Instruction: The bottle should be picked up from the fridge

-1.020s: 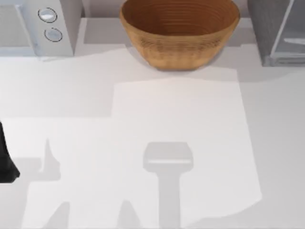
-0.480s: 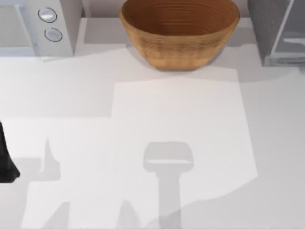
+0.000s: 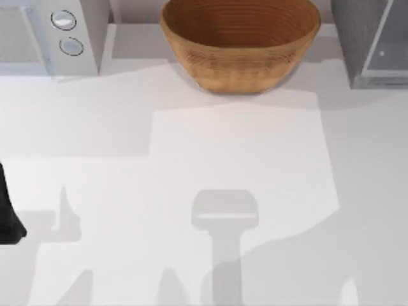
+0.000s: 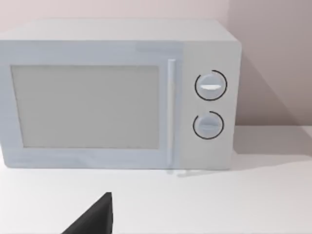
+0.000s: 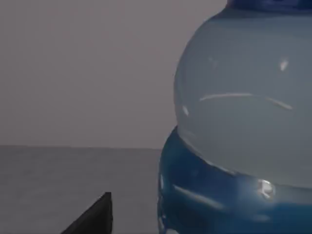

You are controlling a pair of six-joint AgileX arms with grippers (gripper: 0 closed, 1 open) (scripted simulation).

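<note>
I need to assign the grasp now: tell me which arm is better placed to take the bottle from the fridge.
Right arm, probably. Its wrist camera sits close against the bottle, with one of its fingers low beside it. The left arm waits at the table's left edge, facing the white microwave, far from the fridge.

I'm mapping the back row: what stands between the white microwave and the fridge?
In the top view, a wooden bowl stands between the microwave and the fridge.
</note>
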